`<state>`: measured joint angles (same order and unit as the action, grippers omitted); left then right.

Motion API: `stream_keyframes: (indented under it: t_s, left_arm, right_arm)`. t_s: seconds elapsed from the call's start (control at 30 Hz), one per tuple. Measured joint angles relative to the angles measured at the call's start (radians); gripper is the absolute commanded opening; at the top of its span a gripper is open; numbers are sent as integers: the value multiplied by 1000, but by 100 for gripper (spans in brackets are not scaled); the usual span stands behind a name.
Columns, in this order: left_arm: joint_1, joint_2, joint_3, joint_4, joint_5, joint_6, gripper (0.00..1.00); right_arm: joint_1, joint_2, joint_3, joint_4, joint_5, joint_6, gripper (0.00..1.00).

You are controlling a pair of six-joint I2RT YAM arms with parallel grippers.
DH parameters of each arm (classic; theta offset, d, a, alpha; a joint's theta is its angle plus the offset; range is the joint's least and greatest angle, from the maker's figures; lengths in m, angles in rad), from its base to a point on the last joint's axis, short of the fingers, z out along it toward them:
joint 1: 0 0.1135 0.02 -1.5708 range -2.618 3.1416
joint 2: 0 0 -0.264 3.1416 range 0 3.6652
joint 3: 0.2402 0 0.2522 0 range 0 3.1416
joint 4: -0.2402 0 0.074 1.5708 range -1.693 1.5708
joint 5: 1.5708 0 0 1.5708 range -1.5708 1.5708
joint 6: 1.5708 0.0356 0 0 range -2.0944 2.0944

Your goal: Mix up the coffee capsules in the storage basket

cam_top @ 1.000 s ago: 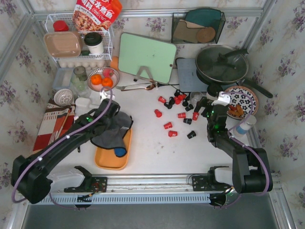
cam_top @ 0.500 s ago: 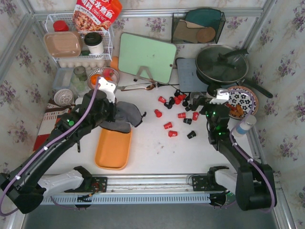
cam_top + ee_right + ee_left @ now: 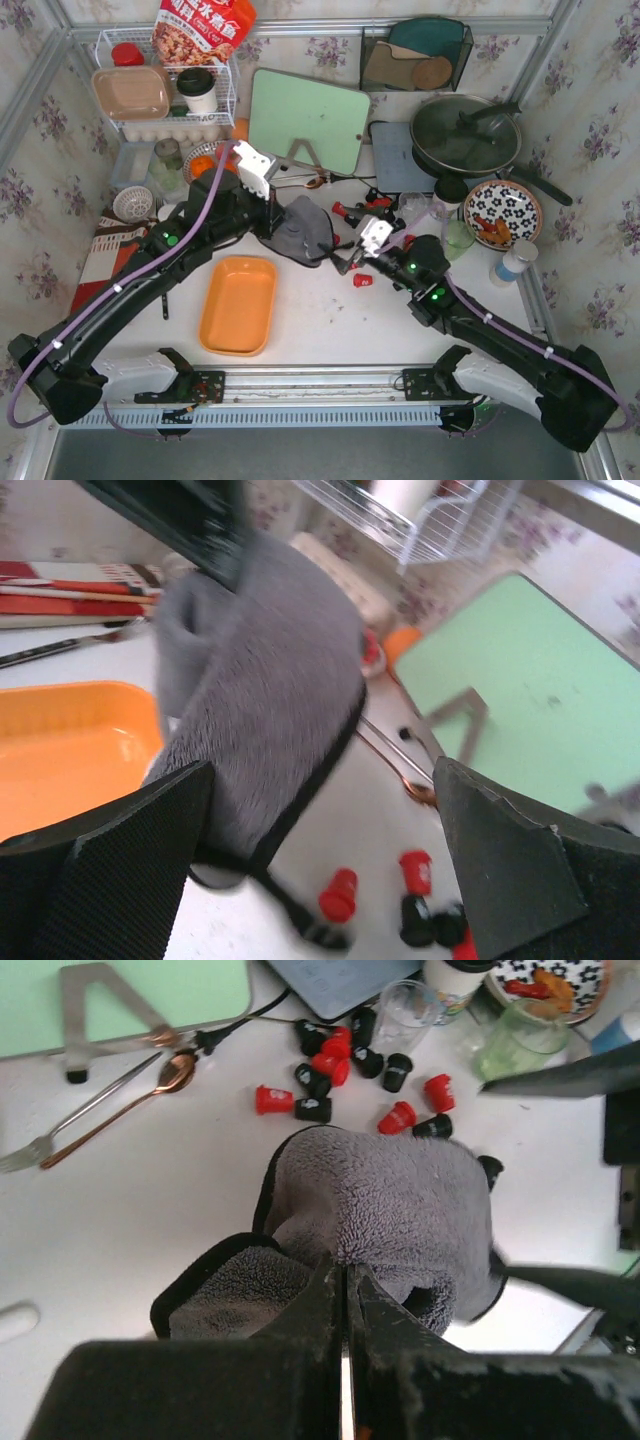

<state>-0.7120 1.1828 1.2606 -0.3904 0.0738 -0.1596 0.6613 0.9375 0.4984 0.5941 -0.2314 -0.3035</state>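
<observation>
L gripper (image 3: pixel 345 1282) clamped on grey cloth (image 3: pixel 400 1210); cloth hangs off it over the table (image 3: pixel 320 325), just right of storage basket (image 3: pixel 238 300). R gripper (image 3: pixel 320 780) has jaws wide apart, aimed at the cloth and close to it; contact w/ cloth, can't tell. Coffee capsules (image 3: pixel 340 1060), red + black, scattered on table beyond the cloth, btwn green cutting board (image 3: pixel 308 120) and flowered plate (image 3: pixel 505 210), all outside the basket. Basket sits flat near front edge, beside L arm.
</observation>
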Motion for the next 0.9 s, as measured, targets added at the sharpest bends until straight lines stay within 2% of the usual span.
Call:
stream_keyframes:
  t_s: [0.27,0.43,0.67,0.77,0.9]
  left_arm:
    - [-13,6,-60,98,83,-30,0]
    - [-23,-6,-90,143,132,-50,0]
    - [-38,-41,-145,224,235,-73,0]
    - [-49,-42,-156,245,282,-79,0]
    - [-60,-47,-165,266,326,-78,0]
  right_arm:
    - [204,182,80,61,12,-114,100]
    - [238,261,89,130,85,-122,100]
    - [250,282,68,201,124,-115,99]
    - [257,282,51,217,128,-104,92]
    - [269,275,24,224,123,-99,76]
